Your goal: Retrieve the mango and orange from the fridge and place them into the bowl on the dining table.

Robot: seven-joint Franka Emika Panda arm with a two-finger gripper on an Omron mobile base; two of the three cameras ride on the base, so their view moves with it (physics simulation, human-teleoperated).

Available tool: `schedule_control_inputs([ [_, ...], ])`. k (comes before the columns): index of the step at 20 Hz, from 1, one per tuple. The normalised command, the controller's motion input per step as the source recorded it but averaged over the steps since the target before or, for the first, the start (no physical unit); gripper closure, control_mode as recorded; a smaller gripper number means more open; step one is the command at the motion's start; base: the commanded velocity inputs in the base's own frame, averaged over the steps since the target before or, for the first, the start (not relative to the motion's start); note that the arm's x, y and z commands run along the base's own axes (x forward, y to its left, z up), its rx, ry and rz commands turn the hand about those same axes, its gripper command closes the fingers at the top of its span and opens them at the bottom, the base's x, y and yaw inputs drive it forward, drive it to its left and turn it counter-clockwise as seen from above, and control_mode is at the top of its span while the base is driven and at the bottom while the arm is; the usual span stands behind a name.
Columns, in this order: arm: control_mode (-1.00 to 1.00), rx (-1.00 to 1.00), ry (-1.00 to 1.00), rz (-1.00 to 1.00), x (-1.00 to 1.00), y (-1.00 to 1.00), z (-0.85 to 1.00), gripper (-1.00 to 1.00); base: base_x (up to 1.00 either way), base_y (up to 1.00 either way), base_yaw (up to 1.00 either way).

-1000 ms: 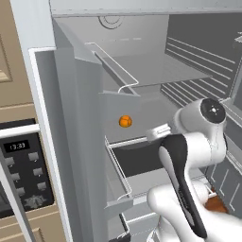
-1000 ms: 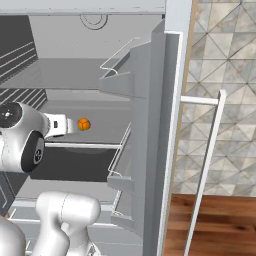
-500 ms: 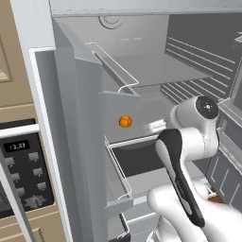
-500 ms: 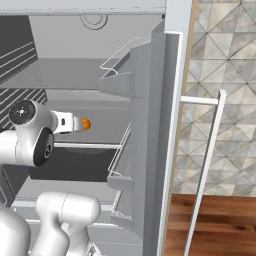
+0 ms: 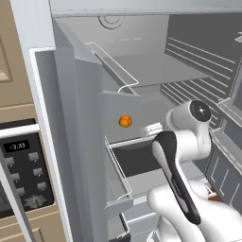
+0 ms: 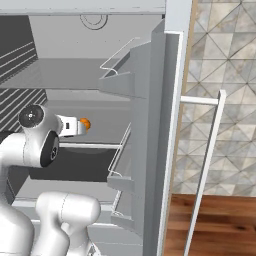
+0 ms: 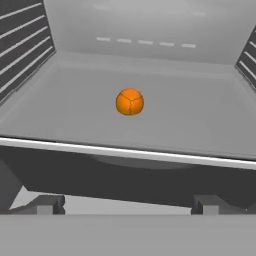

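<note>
The orange, a small bright ball, lies alone on a grey shelf inside the open fridge. It also shows in the left base view as the orange, and in the right base view as the orange, half covered by the hand. My gripper points straight at it from just outside the shelf's front lip. Its jaws stand wide and open with nothing between them. In the base views the gripper sits at shelf height, a short way from the fruit. The mango, the bowl and the dining table are out of view.
Wire-railed door bins jut from the open left door, and more bins hang on the right door. A dark drawer lies under the shelf. A microwave panel sits at far left. Wood floor shows at right.
The arm has reached further into the fridge, bringing the hand closer to the orange. The jaws have stayed open, and the orange has not moved.
</note>
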Motion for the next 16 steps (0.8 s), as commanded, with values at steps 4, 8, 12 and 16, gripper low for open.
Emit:
schedule_control_inputs([
  [4,-1.0,0.01,-0.02,0.0,0.14,0.0,-0.19,-1.0,0.0,0.0,0.0],
  [8,-1.0,0.01,0.0,0.0,0.18,0.0,-0.01,-1.0,0.0,0.0,0.0],
  [12,-1.0,0.0,0.0,-0.01,0.33,0.01,0.0,-1.0,0.0,0.0,0.0],
  [16,-1.0,0.0,0.0,0.0,0.38,0.04,0.0,-1.0,0.0,0.0,0.0],
])
